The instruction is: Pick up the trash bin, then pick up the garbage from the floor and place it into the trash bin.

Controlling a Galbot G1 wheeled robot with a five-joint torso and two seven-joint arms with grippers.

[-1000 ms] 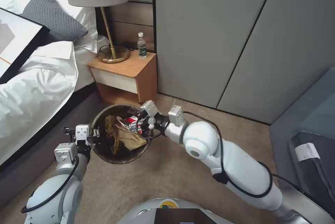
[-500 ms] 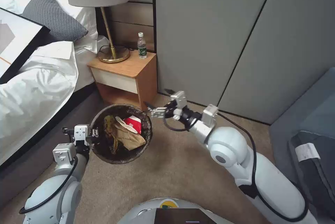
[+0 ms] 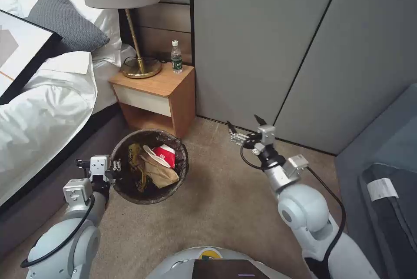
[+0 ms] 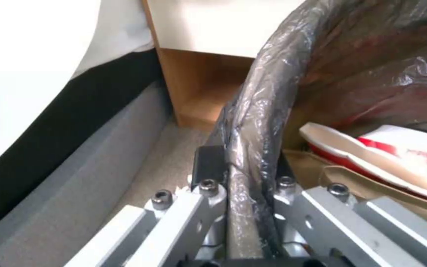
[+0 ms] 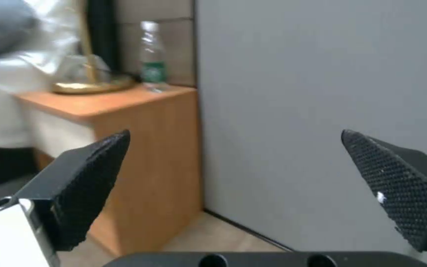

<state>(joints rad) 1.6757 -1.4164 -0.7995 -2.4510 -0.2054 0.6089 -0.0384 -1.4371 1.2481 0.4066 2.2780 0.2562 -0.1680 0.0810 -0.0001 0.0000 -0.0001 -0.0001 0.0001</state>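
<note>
Dark crinkled plastic lines the trash bin [image 3: 150, 166], which sits above the carpet beside the nightstand [image 3: 153, 94], its rim pinched between the closed fingers of the left gripper [image 3: 116, 167]. Inside lie a red-and-white cup [image 3: 164, 154] and a brown paper scrap [image 3: 160, 172]. Well apart toward the grey wall panels, the right gripper [image 3: 246, 125] hangs wide open and empty.

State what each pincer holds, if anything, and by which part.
The left pincer grips the bin by its bag-covered rim. The right pincer is open and holds nothing.
</note>
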